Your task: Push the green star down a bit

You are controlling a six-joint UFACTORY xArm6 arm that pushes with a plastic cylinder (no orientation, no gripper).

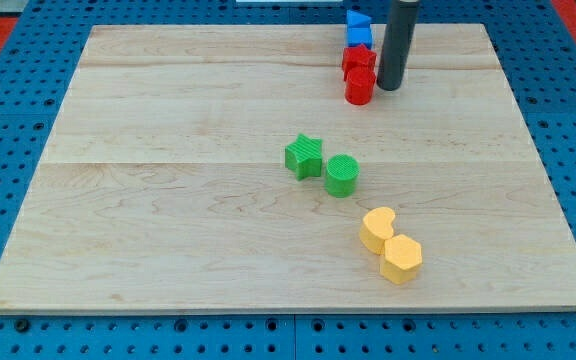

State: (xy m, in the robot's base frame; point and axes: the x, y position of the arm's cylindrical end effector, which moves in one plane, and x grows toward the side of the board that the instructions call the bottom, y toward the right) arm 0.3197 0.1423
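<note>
The green star [304,156] lies near the middle of the wooden board [168,200]. A green cylinder [342,175] sits just to its lower right, almost touching it. My tip [388,86] is at the view's top right, well above and to the right of the green star. It stands right next to a red cylinder [360,87].
A red block [358,60] and two blue blocks [358,29] stack up in a line above the red cylinder at the board's top edge. A yellow heart [376,228] and a yellow hexagon [402,259] lie at the lower right.
</note>
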